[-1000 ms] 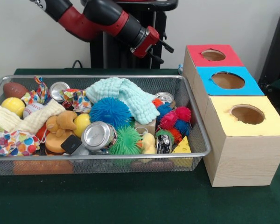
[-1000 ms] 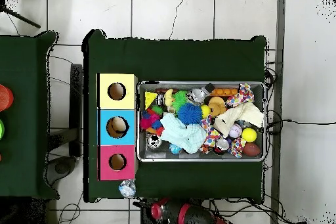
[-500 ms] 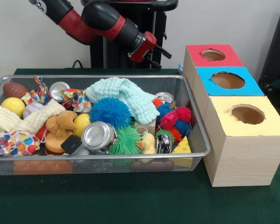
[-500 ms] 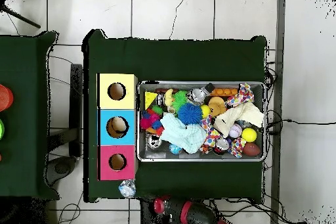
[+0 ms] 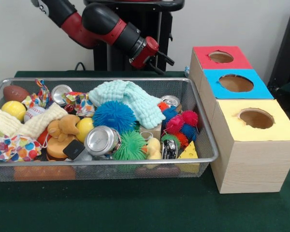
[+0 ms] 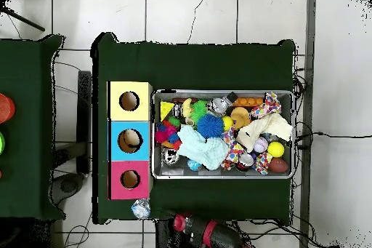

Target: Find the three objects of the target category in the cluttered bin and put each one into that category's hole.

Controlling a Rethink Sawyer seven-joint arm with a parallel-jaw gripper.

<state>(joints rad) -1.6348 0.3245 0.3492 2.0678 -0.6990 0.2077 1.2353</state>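
Note:
The wire mesh bin (image 5: 111, 162) sits on the green table, full of mixed toys, cans and cloths; it also shows in the overhead view (image 6: 221, 93). No clear bottle shows inside it. One crumpled see-through bottle (image 6: 140, 207) lies on the table outside the bin, beside the red box; a sliver of it shows in the front view (image 5: 186, 71). Something pale sits in the blue box's hole (image 6: 130, 140). My gripper (image 5: 162, 62) hangs in the air behind the bin's far rim, open and empty; in the overhead view (image 6: 176, 222) it is off the table's edge.
Three wooden boxes stand in a row beside the bin: red top (image 5: 221, 57), blue top (image 5: 236, 83), yellow top (image 5: 256, 118), each with a round hole. In the bin lie a mint cloth (image 5: 130, 99), a blue spiky ball (image 5: 113, 116) and a silver can (image 5: 101, 141).
The arm has swung the gripper a little leftward and lower in the front view, away from the red box and along the bin's far rim. Nothing in the bin has moved.

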